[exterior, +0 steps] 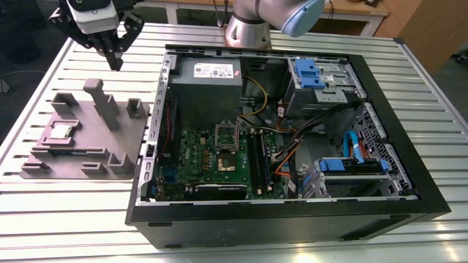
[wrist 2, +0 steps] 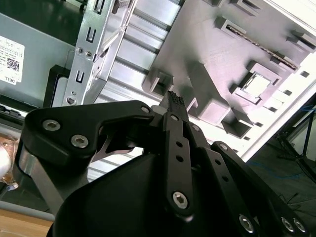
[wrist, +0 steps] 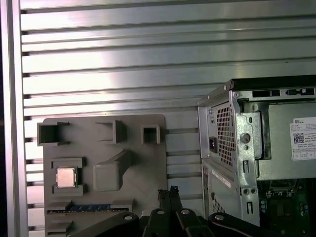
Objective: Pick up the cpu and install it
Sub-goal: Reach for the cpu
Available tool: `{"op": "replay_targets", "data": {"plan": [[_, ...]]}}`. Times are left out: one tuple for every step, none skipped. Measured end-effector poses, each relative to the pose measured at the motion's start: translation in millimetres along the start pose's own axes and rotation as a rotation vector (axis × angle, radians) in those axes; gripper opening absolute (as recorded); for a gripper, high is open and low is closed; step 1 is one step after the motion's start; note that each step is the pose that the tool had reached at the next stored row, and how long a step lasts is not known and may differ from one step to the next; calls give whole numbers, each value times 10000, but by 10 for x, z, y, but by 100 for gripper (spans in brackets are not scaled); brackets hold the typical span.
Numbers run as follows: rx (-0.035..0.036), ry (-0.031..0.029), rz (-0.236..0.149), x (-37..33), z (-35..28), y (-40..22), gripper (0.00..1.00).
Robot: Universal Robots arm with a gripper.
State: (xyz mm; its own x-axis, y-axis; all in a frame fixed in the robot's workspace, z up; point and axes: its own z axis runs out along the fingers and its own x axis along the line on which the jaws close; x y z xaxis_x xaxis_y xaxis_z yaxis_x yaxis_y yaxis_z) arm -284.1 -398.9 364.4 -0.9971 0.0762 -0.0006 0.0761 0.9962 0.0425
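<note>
Silver cpu (wrist: 65, 177) in a recess of the grey tray (wrist: 143, 163)

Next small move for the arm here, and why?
Probably shift the end effector sideways until it hangs directly over the cpu. It hovers above the grey tray, near the tray's edge, with jaws shut and empty. The cpu lies flat in its tray pocket, off to one side of the fingertips in both wrist views.
</note>
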Motion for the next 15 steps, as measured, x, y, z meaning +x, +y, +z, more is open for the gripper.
{"op": "replay_targets", "data": {"plan": [[0, 0, 0, 3, 1, 0, 10], [0, 1, 0, 11, 3, -1, 10], [0, 1, 0, 13, 4, -1, 10], [0, 2, -1, 15, 4, -1, 10], [0, 2, -1, 16, 5, -1, 10], [0, 3, 0, 18, 6, -1, 10], [0, 3, 0, 20, 7, -2, 10], [1, 5, 0, 21, 7, -2, 10], [0, 5, 0, 22, 8, -2, 10], [0, 6, 0, 24, 9, -2, 10], [1, 7, 0, 25, 9, -2, 10], [0, 7, 0, 27, 10, -2, 10], [0, 8, 0, 29, 11, -3, 10], [0, 8, 0, 31, 12, -3, 10], [1, 8, 0, 33, 13, -3, 10]]}}
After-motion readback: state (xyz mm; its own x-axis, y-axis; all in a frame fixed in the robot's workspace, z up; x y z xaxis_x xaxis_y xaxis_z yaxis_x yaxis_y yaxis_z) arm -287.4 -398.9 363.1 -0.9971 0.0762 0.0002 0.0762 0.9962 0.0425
